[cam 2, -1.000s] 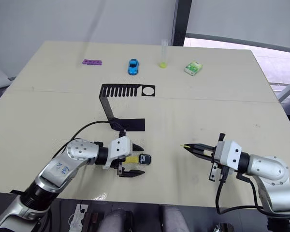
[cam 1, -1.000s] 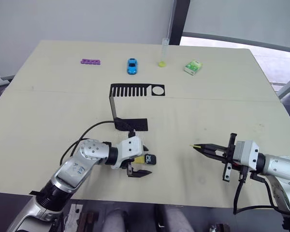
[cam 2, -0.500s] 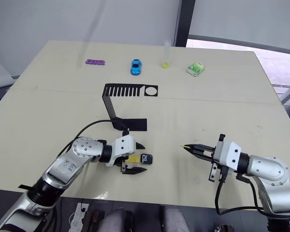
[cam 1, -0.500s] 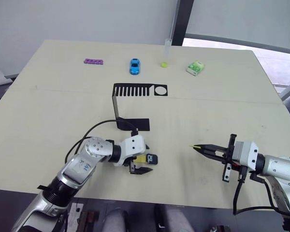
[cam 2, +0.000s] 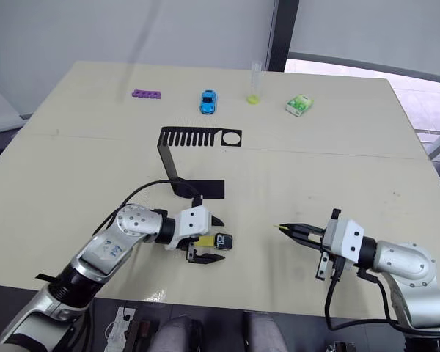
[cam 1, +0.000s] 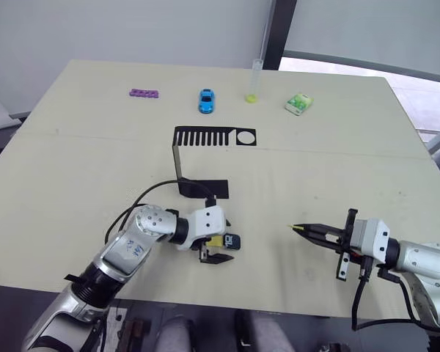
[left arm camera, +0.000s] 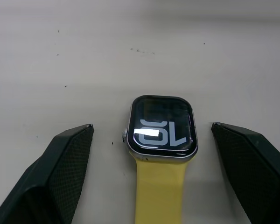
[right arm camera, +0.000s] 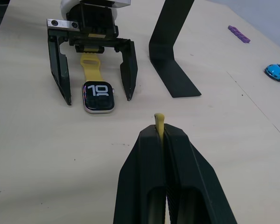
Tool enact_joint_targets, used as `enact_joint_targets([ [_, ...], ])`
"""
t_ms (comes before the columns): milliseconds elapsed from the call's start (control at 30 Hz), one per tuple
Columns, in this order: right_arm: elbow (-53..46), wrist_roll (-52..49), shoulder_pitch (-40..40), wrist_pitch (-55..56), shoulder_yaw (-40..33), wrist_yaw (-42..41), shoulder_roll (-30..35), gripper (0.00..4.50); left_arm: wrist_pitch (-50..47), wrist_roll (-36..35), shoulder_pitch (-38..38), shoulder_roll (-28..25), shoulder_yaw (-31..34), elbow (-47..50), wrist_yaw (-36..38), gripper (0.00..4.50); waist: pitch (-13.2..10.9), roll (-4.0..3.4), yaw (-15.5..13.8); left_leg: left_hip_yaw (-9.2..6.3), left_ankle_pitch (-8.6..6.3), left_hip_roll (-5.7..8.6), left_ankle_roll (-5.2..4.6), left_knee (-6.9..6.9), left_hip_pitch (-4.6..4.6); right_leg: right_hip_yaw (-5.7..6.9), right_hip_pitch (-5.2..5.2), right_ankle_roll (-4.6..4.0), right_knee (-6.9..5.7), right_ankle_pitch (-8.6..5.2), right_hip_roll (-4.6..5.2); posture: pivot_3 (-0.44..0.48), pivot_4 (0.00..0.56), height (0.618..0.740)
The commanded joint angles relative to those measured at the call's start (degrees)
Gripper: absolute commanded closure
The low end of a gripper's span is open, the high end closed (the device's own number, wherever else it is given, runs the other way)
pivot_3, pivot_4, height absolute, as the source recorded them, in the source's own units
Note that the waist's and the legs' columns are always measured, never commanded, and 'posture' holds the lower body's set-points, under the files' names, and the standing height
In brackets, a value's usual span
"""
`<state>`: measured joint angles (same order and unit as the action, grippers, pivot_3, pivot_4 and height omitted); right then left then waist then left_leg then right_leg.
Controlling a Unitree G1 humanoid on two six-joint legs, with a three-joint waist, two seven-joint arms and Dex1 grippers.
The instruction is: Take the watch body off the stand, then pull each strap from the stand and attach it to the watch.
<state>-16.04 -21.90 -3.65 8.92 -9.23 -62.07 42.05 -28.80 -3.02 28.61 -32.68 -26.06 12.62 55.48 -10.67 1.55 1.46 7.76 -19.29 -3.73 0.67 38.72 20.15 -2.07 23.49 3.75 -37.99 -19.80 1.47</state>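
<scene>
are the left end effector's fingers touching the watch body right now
Apart. In the left wrist view, bare table shows between the watch body and each finger of the open left end effector.

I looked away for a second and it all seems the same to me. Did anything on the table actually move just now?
Hardly anything. The whole view slid slightly, which is the camera moving. The left claw stays open around the watch body, which lies on the table with one yellow strap attached. The right claw stays shut on the other strap. The stand has not moved.
</scene>
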Motion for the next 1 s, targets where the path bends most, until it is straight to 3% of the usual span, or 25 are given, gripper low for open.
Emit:
enact_joint_targets([
  [33, -1.5, -0.3, -0.5, 1.2, -0.6, 0.8, -0.4, 4.5, -0.5, 1.8, 0.4, -0.7, -2.2, -0.4, 1.5, 0.1, 0.0, 0.0, 0.0, 0.0, 0.0, 0.0, 0.0, 0.0, 0.0, 0.0, 0.0, 0.0, 0.0, 0.0, 0.0, 0.0, 0.15, 0.74],
  [367, -1.1, 0.0, -1.4, 1.9, -0.4, 1.0, -1.0, 4.5, -1.5, 2.7, 0.1, 0.2, -2.6, -1.1, 1.3, 0.1, 0.0, 0.0, 0.0, 0.0, 0.0, -0.01, 0.0, 0.02, -0.01, 0.0, -0.01, 0.0, -0.03, 0.0, -0.01, 0.0, 0.15, 0.74],
  [467, -0.9, 0.0, -1.5, 2.1, -0.3, 0.8, -1.1, 4.5, -1.5, 3.1, -0.4, 0.0, -2.8, -1.8, 1.1, 0.97, 0.1, 0.0, 0.0, 0.0, 0.0, -0.01, 0.0, 0.03, -0.01, 0.0, -0.01, 0.0, -0.03, 0.0, 0.0, 0.0, 0.15, 0.74],
  [600, -0.9, -0.2, -1.6, 1.9, -0.3, 0.7, -1.2, 4.5, 0.0, 3.8, -1.2, -0.1, -3.0, -3.6, 0.4, 2.88, 0.2, -0.01, 0.0, -0.01, 0.0, -0.01, 0.0, 0.06, -0.04, 0.0, -0.04, 0.0, -0.06, 0.0, 0.0, 0.0, 0.15, 0.74],
  [1000, -0.7, -0.9, -2.2, 1.9, -0.4, 0.4, -1.2, 4.5, 2.8, 3.3, -2.2, -0.1, -1.6, -4.9, -0.1, 2.9, 0.3, -0.07, 0.0, -0.02, -0.03, -0.01, -0.02, 0.12, -0.16, 0.0, -0.21, 0.0, -0.07, 0.0, 0.0, 0.0, 0.15, 0.74],
])
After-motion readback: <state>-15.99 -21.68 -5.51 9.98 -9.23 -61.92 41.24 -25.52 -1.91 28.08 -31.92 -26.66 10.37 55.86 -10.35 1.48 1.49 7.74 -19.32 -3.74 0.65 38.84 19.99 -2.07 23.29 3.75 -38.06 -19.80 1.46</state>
